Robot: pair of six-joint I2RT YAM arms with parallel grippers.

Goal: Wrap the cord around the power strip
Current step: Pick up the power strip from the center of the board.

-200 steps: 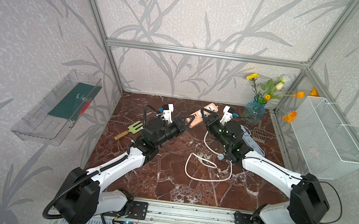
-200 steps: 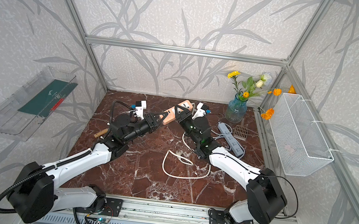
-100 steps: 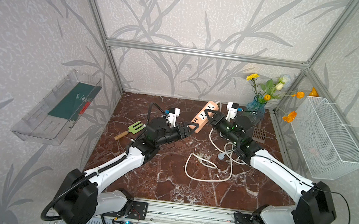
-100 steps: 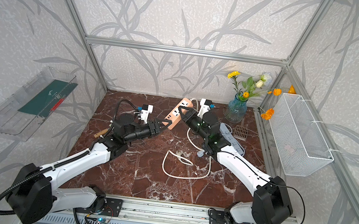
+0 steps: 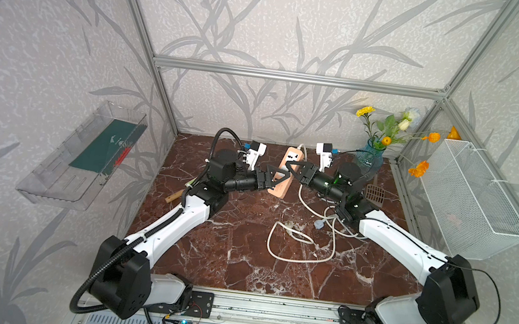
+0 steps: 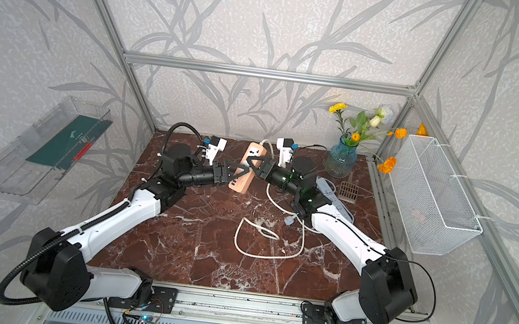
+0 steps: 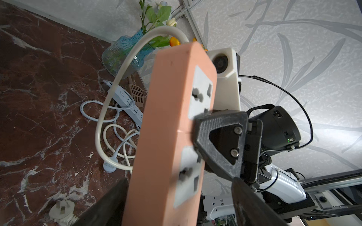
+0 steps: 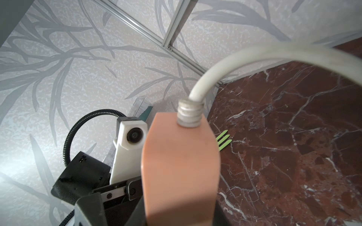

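The marble table filled the floor of the cell, and both arms reached in over its back half, meeting near the middle. Between them the peach power strip was held up off the marble, its cord end pointing toward the back wall, as both top views showed. The white cord left that far end, arched over and dropped to the table, where it lay in loose loops with none wound on the strip.

The right gripper was clamped across the power strip at mid-length; in the left wrist view one of its fingers pressed on the socket face. The left gripper straddled the strip's near end with its jaws apart, a gap showing beside the strip. The cord's plug lay prongs-up on the marble.
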